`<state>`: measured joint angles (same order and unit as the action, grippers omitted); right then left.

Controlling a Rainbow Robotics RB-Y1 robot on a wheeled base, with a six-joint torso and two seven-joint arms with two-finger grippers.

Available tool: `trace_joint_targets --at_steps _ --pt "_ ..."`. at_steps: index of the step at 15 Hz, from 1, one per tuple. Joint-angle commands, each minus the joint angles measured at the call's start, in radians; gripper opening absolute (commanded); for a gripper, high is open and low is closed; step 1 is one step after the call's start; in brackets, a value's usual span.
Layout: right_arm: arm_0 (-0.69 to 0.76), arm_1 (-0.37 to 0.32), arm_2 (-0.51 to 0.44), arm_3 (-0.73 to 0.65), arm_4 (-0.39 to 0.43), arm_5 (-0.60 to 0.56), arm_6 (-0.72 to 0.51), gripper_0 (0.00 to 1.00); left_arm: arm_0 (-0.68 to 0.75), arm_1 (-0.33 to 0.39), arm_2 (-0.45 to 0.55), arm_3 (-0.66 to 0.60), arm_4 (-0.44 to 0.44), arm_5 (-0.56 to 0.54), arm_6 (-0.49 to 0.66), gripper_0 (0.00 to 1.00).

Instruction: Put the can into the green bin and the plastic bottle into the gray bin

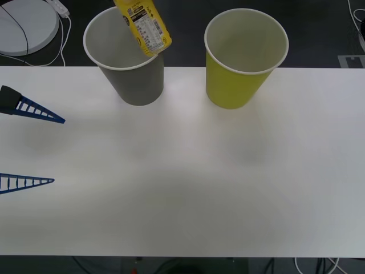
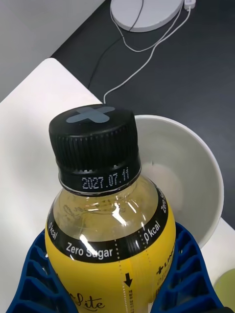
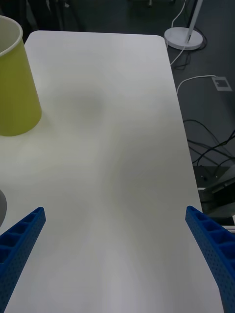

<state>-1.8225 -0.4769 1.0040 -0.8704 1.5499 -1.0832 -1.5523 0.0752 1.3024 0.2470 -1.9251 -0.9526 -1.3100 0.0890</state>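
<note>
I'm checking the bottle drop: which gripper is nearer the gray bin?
Right. The right gripper holds the plastic bottle over the gray bin; the left gripper waits open at the table's left edge.

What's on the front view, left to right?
Left pincer, open, at the table's left edge → gray bin, with the plastic bottle hanging at its mouth → green bin.

plastic bottle (image 2: 110,234): amber, yellow label, black cap | gray bin (image 1: 136,83): dark gray, white rim | green bin (image 1: 236,85): yellow-green | hand fingers (image 1: 37,111): ribbed blue | counter (image 1: 188,182): white
</note>
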Motion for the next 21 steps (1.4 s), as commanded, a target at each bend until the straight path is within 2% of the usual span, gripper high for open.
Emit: trace_joint_targets --at_steps 1,7,14,19,20,21 --pt "-0.027 0.037 0.027 0.067 -0.001 -0.006 0.0 0.0 0.0 0.0 0.0 0.0 0.0 0.0 0.0 1.0" --pt "-0.069 0.132 0.028 0.206 0.041 0.006 0.001 0.0 0.0 0.0 0.0 0.0 0.0 0.0 0.0 1.0" --pt "-0.084 0.185 0.028 0.283 0.058 0.043 0.001 0.0 0.0 0.0 0.0 0.0 0.0 0.0 0.0 1.0" --pt "-0.087 0.192 0.028 0.289 0.049 0.046 0.001 0.0 0.0 0.0 0.0 0.0 0.0 0.0 0.0 1.0" --pt "-0.087 0.192 0.028 0.289 0.047 0.046 0.001 0.26 0.0 0.0 0.0 0.0 0.0 0.0 0.0 1.0" --pt "-0.087 0.192 0.028 0.289 0.045 0.048 0.003 0.7 0.0 0.0 0.0 0.0 0.0 0.0 0.0 1.0"
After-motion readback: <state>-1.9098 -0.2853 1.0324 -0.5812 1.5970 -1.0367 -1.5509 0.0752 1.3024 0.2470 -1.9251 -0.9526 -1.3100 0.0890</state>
